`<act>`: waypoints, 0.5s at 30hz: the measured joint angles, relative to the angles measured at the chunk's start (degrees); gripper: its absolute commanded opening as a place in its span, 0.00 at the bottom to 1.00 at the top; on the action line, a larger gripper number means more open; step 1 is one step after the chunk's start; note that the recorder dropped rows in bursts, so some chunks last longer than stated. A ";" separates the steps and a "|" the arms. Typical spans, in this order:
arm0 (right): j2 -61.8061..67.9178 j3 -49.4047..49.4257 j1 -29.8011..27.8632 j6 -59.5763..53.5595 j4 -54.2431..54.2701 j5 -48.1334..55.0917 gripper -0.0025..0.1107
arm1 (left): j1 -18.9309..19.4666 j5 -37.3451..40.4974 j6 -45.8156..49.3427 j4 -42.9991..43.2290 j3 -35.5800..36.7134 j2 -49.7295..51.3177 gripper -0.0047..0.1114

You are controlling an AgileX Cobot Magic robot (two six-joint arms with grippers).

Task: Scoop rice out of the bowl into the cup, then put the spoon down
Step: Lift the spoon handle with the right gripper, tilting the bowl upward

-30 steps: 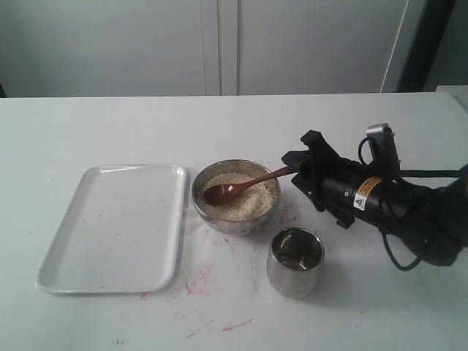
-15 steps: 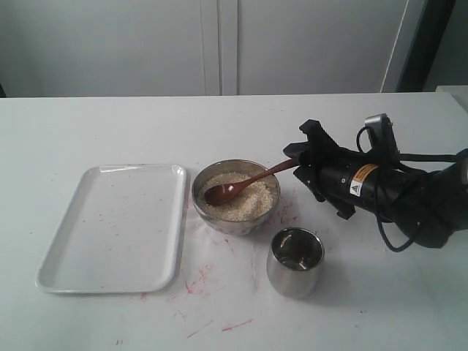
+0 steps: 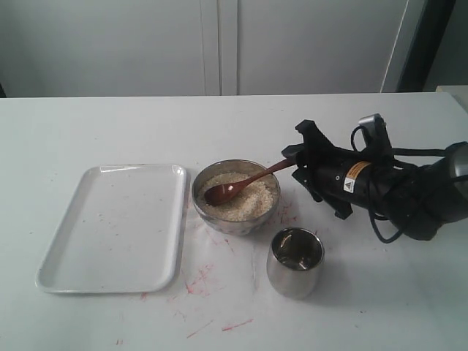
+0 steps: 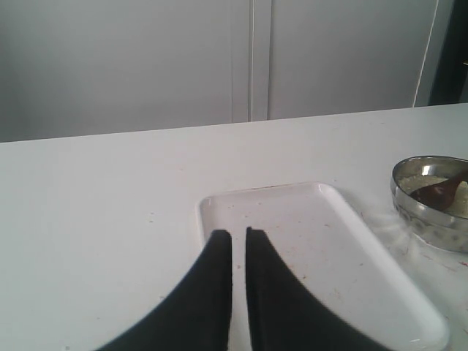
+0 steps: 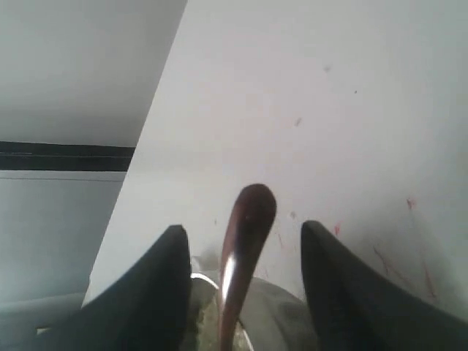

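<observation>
Both jaws of the right gripper stand released around the spoon handle (two o'clock of the bowl); a skewed squeeze could flick rice onto the counter.

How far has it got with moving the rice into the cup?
Nothing looks done: the spoon lies in the bowl on the rice, and no rice is discernible in the cup. In hand: the open right hand straddles the spoon's handle end, not gripping. Left: grasp, scoop, pour, set the spoon down.
</observation>
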 measured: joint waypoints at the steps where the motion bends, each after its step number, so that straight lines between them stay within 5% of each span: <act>1: 0.27 -0.13 0.14 0.00 0.00 0.16 0.42 | 0.00 0.00 0.00 0.00 0.00 0.00 0.16; 15: 4.00 -3.42 0.23 0.09 1.09 -1.49 0.42 | 0.00 0.00 0.00 0.00 0.00 0.00 0.16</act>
